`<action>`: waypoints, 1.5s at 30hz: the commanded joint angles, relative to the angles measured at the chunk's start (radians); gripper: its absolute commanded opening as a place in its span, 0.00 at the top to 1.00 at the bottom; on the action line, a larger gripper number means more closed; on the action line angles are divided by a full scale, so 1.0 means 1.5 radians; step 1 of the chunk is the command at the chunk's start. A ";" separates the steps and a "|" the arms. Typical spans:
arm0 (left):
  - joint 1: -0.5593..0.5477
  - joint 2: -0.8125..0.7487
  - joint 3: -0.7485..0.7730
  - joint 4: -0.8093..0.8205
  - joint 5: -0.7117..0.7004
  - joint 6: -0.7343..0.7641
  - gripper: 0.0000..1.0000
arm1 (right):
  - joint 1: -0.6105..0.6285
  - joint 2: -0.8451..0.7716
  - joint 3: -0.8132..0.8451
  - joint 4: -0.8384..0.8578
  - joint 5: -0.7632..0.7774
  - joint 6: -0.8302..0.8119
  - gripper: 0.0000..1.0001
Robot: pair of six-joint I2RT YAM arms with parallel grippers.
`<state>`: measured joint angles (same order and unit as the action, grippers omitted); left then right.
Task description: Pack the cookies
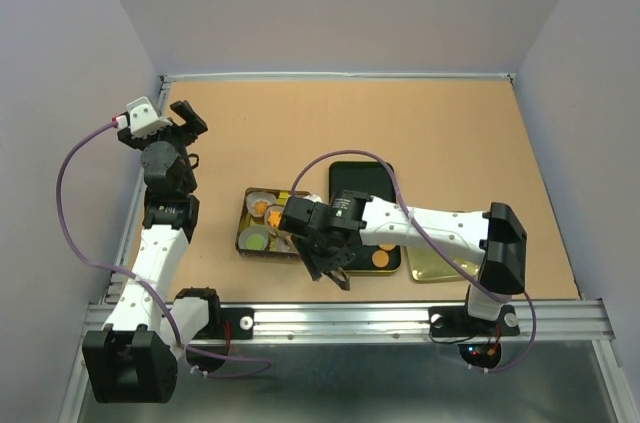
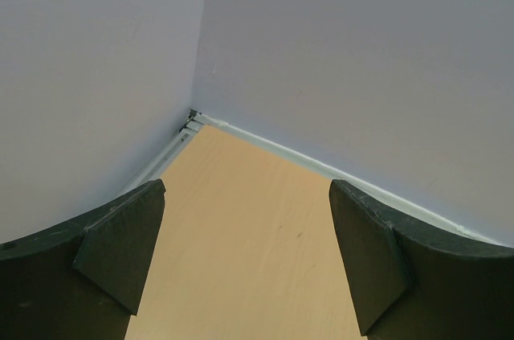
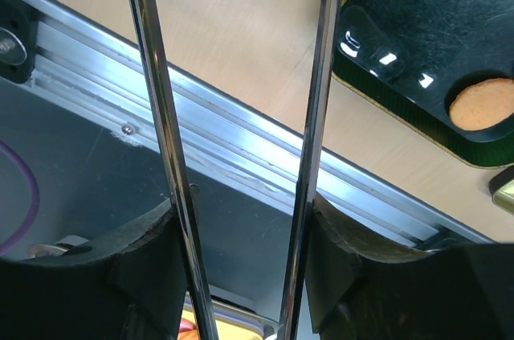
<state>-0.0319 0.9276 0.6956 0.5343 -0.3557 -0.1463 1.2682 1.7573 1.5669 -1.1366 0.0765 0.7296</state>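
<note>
Tan tabletop [image 1: 450, 143], pale lavender walls. Gold tin [image 1: 243, 234] near front centre holds cookies [image 1: 263, 208] in paper cups: several orange, one green [image 1: 257, 240]. Black tray [image 1: 360, 178] just right of tin, with more orange cookies at near end. Right end effector [image 3: 241, 213] over tabletop's front edge, between tin and tray, pinching chrome tongs [image 3: 152, 75], both tong arms between its fingers. Left end effector [image 2: 247, 195] raised at far left, fingers spread wide, holding nothing.
</note>
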 commanded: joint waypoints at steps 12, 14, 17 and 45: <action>-0.003 -0.012 0.009 0.027 0.001 0.003 0.05 | -0.307 -0.104 0.044 -0.011 0.115 -0.132 0.43; -0.003 -0.010 0.010 0.027 0.003 0.001 0.06 | -0.379 -0.085 0.051 0.008 0.110 -0.157 0.43; -0.003 -0.009 0.009 0.027 0.002 0.001 0.06 | -0.459 -0.053 0.056 0.050 0.108 -0.198 0.43; -0.003 0.017 0.017 0.027 0.014 -0.004 0.06 | -0.707 0.200 0.007 0.217 0.059 -0.251 0.24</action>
<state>-0.0319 0.9558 0.6956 0.5331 -0.3424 -0.1490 0.2146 2.0567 1.5883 -0.8433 0.1379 0.3443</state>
